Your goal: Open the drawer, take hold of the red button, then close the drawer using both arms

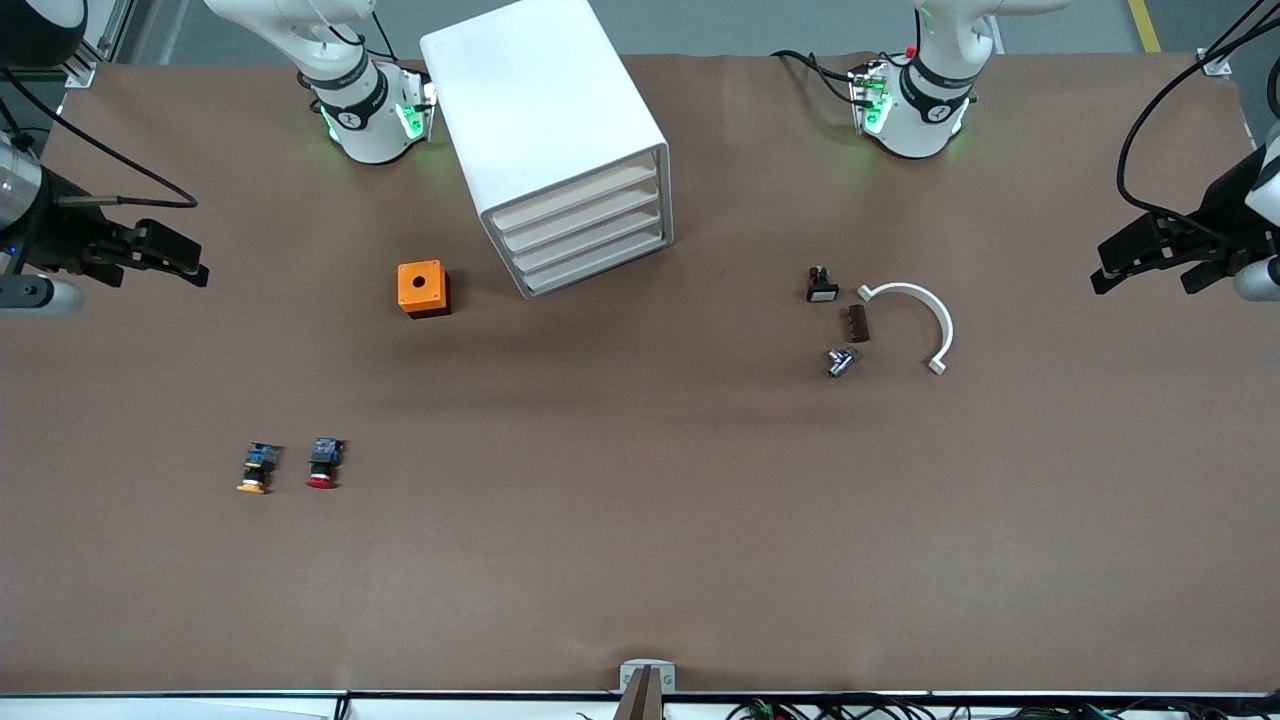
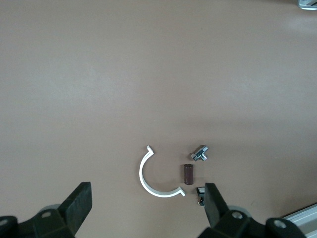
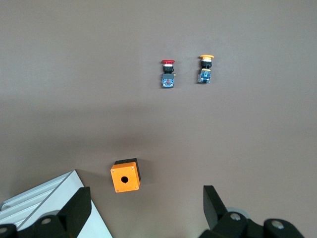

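The white cabinet [image 1: 545, 120] stands between the arms' bases, with all four drawers [image 1: 585, 235] pushed in; a corner of it shows in the right wrist view [image 3: 44, 201]. The red-capped button [image 1: 324, 464] lies on the table toward the right arm's end, nearer the front camera, and also shows in the right wrist view [image 3: 168, 74]. My right gripper [image 1: 185, 258] hangs open and empty over the right arm's end of the table [image 3: 147, 208]. My left gripper [image 1: 1135, 272] hangs open and empty over the left arm's end [image 2: 147, 203].
An orange-yellow-capped button [image 1: 257, 468] lies beside the red one. An orange box [image 1: 423, 288] sits beside the cabinet. A white curved piece [image 1: 935, 310], a black switch [image 1: 821, 285], a brown part [image 1: 858, 323] and a metal part [image 1: 841, 361] lie toward the left arm's end.
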{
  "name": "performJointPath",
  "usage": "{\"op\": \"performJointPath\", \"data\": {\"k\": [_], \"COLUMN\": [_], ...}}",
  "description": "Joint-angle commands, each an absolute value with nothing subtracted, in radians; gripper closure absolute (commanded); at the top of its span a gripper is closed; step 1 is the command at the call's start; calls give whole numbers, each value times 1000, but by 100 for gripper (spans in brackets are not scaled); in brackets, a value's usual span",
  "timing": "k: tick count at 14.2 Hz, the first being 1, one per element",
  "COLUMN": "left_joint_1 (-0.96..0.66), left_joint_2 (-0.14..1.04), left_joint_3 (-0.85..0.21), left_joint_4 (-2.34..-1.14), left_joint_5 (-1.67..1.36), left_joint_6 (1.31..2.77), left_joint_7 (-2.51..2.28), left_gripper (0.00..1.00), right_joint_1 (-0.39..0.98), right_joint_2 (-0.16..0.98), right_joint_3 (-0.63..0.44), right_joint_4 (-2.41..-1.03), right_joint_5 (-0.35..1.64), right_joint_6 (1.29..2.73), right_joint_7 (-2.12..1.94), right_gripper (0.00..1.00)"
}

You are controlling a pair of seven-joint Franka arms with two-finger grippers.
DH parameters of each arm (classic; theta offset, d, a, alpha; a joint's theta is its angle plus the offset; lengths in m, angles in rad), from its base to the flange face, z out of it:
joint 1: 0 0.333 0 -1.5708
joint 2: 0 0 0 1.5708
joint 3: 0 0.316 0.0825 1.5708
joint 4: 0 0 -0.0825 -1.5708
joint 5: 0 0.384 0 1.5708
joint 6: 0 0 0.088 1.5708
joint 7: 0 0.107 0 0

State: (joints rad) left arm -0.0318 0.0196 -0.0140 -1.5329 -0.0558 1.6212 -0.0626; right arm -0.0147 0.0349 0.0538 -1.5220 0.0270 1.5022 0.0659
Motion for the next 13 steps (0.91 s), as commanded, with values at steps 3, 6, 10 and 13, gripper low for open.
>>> {"op": "performJointPath", "data": {"k": [3, 6, 10, 13], "left_joint_1": [-25, -21, -23, -23], "left_joint_2": [3, 5, 8, 17], "left_joint_3": [-20, -15, -15, -15], "left_joint_4": [-1525, -1517, -1519, -1517], "left_joint_5": [-44, -43, -31, -29], "left_joint_6": [1600, 1580, 1578, 1578], "left_joint_7": [-74, -77, -72, -72], "left_gripper": [0, 0, 0, 0], "right_joint_1": [-23, -23, -23, -23], "right_joint_2": [-51, -72, -104, -118], "right_joint_3": [55, 55, 55, 55], "right_joint_4": [-1594, -1611, -1673, -1697], "right_joint_5": [44, 44, 44, 44], "right_joint_6": [1542, 1546, 1583, 1595], "right_joint_7": [71, 71, 71, 71], "right_gripper": [0, 0, 0, 0]}}
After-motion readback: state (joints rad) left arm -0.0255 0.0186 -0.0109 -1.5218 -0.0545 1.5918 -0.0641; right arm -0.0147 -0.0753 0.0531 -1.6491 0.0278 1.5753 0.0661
